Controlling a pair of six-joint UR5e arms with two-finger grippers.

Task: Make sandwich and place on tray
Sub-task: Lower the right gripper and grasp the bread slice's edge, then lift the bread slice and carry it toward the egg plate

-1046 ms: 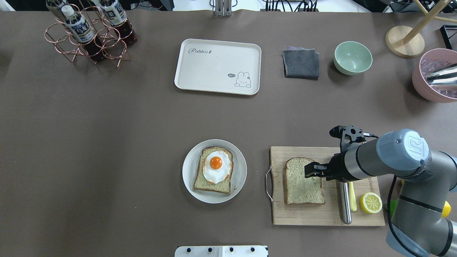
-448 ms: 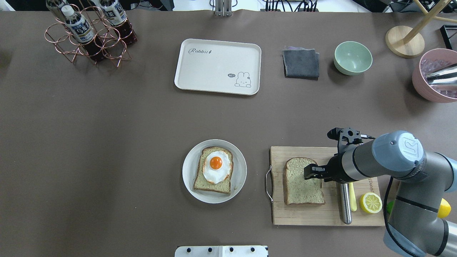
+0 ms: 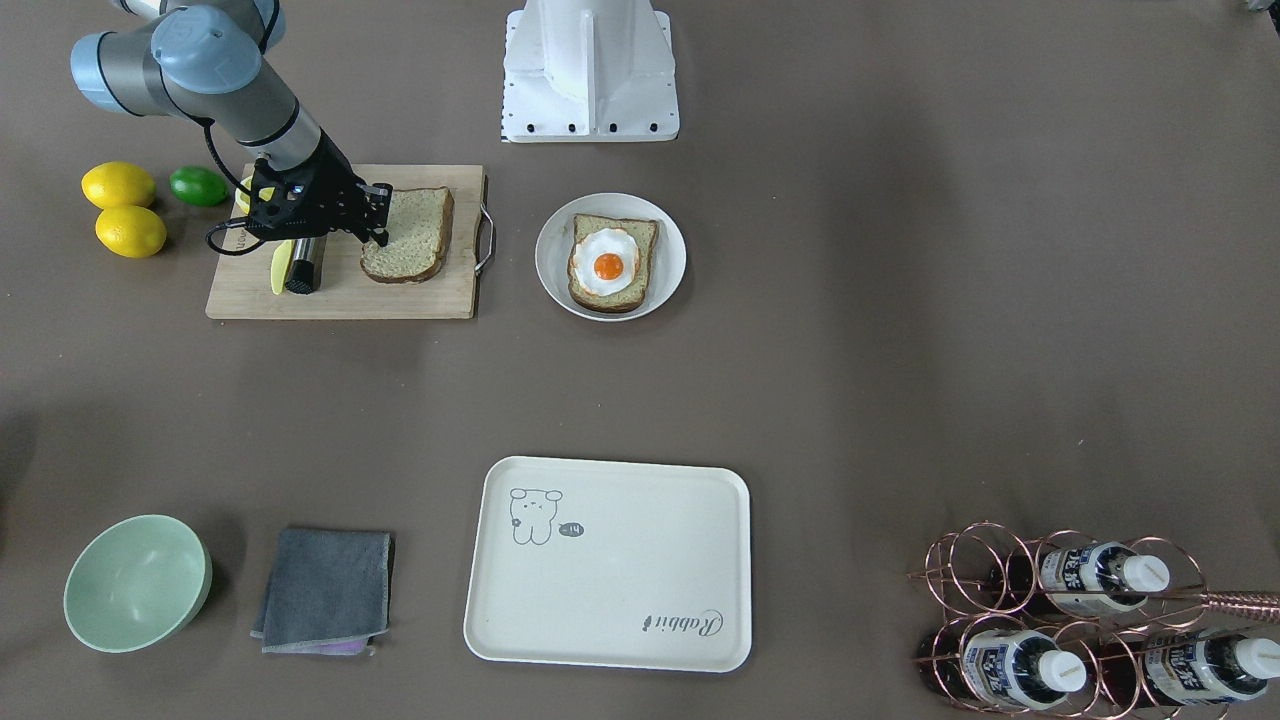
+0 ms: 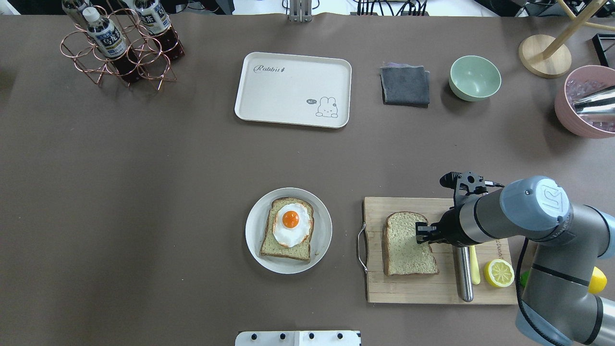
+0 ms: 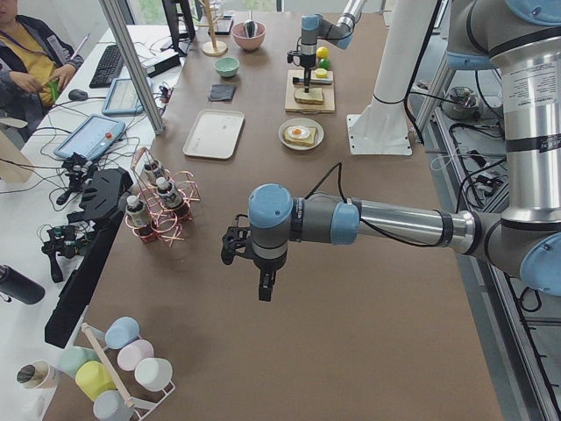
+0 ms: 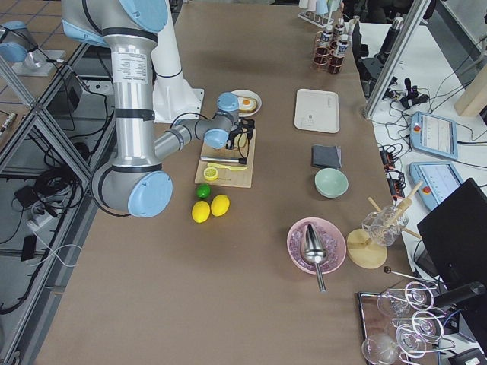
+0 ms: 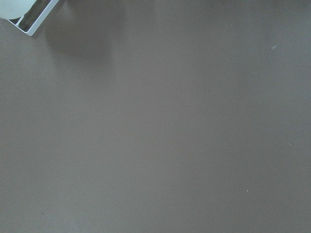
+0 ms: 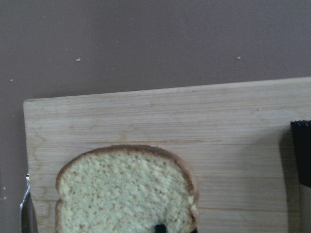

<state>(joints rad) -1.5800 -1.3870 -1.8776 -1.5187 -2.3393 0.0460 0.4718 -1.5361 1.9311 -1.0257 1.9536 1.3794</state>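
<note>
Right end effector point(image 4: 419, 233), closing, sits over the 3 o'clock edge of the plain bread slice point(image 4: 408, 250) on the cutting board point(image 4: 423, 290). At 9 o'clock the egg-topped slice point(image 4: 286, 250) lies on the plate point(image 4: 253, 230). I judge that stacking, then carrying to the tray point(image 4: 288, 91) at 11 o'clock, remains.

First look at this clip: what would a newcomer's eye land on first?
The orange-yolked egg on bread on the white plate, near the table's middle. Next, the right gripper, down at the edge of the plain slice on the cutting board. The tray lies bare on the far side.
</note>
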